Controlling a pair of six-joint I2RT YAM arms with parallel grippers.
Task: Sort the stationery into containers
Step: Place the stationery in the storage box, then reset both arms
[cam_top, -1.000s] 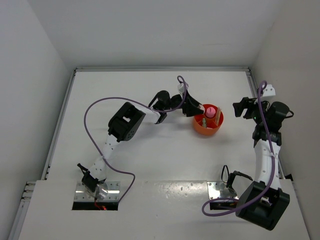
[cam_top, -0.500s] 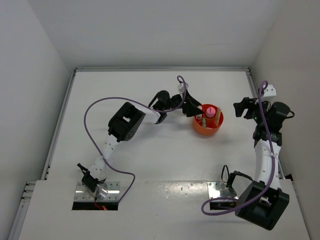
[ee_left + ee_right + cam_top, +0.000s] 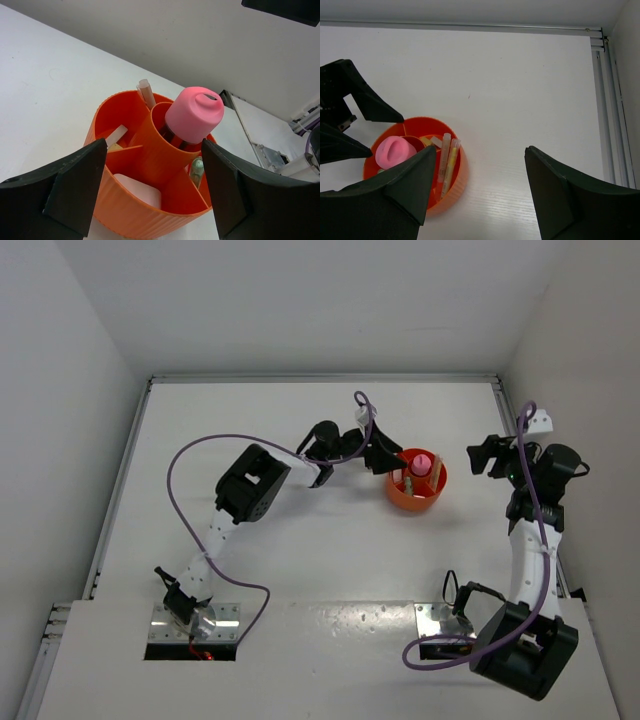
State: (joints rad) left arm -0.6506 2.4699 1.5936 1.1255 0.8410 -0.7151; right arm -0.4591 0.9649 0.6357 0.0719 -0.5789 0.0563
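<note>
Orange cup [image 3: 417,490] is sitting right of middle, away from the table [image 3: 320,570] edges. Left gripper [image 3: 154,150] is standing open at its left rim. Right gripper [image 3: 480,150] is hanging open too.

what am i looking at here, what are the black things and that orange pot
Two robot arms are bolted at the near edge of a white table. One picture looks down from above; the other two come from a camera on each wrist, so the black shapes there are that arm's own fingers. On the table stands an orange cup with dividers, holding a pink-capped tube and thin sticks. The left pincer is open beside the cup's rim, gripping nothing. The right pincer is open and empty, further off.
</note>
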